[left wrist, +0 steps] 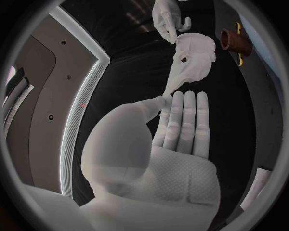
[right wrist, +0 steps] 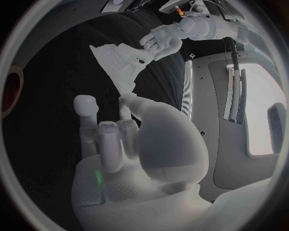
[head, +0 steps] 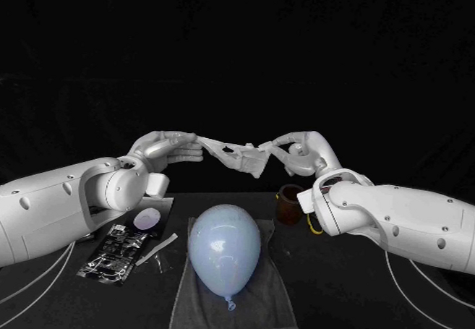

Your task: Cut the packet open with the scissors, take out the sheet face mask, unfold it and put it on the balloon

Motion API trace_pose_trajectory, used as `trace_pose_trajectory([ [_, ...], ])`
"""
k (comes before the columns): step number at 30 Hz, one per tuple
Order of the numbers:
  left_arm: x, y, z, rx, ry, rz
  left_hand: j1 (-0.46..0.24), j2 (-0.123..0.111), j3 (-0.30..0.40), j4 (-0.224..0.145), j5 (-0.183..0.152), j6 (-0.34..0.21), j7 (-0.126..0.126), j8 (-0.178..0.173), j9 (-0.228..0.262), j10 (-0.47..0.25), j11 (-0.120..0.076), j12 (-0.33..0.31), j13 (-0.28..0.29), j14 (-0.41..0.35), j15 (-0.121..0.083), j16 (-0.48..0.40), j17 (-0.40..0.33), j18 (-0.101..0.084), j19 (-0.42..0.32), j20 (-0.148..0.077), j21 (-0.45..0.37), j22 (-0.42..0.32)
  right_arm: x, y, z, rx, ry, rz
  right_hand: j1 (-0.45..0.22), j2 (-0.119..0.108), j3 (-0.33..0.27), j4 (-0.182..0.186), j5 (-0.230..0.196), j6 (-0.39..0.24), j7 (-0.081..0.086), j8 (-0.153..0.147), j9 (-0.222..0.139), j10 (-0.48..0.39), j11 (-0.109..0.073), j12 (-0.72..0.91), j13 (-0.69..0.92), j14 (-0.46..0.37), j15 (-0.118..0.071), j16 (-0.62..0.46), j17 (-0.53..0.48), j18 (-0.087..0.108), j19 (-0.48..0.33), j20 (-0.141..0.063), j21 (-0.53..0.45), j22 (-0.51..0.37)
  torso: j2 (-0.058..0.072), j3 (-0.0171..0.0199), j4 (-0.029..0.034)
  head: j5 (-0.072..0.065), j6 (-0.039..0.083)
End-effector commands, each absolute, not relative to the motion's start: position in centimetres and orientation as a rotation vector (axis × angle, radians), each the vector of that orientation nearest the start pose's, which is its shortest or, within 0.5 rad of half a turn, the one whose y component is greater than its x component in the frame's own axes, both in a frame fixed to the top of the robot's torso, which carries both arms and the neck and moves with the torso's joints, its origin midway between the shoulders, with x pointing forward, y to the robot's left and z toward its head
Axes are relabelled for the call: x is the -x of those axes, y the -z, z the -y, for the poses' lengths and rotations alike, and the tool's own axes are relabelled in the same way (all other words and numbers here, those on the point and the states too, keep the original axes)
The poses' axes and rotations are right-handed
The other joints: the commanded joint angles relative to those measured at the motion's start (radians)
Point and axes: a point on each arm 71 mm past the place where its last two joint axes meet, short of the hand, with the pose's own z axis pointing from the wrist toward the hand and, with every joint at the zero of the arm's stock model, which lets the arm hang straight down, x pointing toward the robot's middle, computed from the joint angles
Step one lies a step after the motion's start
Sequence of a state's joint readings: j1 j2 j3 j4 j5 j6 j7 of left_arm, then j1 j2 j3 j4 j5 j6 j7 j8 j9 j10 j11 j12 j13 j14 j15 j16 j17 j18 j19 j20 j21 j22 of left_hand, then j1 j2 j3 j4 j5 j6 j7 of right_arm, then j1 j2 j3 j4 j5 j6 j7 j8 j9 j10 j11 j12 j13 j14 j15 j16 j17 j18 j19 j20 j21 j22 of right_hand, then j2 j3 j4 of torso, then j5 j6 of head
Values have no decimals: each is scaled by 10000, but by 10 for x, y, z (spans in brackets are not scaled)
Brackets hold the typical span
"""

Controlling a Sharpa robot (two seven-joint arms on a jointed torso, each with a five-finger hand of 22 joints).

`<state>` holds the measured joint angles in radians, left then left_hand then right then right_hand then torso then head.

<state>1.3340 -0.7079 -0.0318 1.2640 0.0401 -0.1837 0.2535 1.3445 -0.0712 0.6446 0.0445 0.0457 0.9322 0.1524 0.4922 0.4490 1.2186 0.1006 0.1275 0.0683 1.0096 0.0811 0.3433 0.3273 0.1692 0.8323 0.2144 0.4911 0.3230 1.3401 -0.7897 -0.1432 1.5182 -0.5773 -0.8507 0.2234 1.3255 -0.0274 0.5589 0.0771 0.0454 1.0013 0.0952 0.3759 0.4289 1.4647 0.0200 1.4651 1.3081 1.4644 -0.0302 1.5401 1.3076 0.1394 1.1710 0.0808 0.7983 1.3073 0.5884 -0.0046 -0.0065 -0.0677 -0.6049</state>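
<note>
Packet (head: 114, 251) lies flat on surface (head: 332, 291), left. Left hand (head: 167, 149) pinches one end of mask (head: 236, 153). Mask is raised, partly unfolded, apart from balloon (head: 226, 247), which lies on grey towel (head: 191, 307). Right hand (head: 299, 152) pinches the other end.

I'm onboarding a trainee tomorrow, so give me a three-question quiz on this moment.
1. True or false: the sheet face mask already lies on the balloon.
2. Of the left hand and the right hand, which holds the mask? A) left B) right C) both
3. Fill in: the balloon rests on a grey ____.

Key: 1 false, it hangs in the air behind the balloon. 2 C, stretched between them. 3 towel.
</note>
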Motion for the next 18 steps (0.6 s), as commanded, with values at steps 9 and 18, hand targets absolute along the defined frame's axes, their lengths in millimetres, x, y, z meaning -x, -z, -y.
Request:
trace_pose_trajectory([
  [9,-557,124,-206,11023,15960,-14603,-19,129,222,-153,26,-108,22,41,442,-6,96,-131,-15,-11,96,-154,-39,103,-45,35,-87,-46,-510,132,204,-6026,-10155,-12394,21,38,39,-18,31,36,5,63,27,427,8,10,1468,526,-30,23,1488,114,-31,-19,-107,364,3,-13,1,5,17],
  [18,-556,122,-198,10892,16229,-14848,-15,130,229,-164,26,-123,33,42,477,3,103,-174,-16,2,101,-207,-53,115,-17,34,-98,-61,-518,133,199,-5948,-10132,-12533,1,29,46,-22,30,22,12,60,24,407,15,-18,1439,507,-25,14,1454,124,-77,-17,-181,345,9,-6,10,12,27],
])
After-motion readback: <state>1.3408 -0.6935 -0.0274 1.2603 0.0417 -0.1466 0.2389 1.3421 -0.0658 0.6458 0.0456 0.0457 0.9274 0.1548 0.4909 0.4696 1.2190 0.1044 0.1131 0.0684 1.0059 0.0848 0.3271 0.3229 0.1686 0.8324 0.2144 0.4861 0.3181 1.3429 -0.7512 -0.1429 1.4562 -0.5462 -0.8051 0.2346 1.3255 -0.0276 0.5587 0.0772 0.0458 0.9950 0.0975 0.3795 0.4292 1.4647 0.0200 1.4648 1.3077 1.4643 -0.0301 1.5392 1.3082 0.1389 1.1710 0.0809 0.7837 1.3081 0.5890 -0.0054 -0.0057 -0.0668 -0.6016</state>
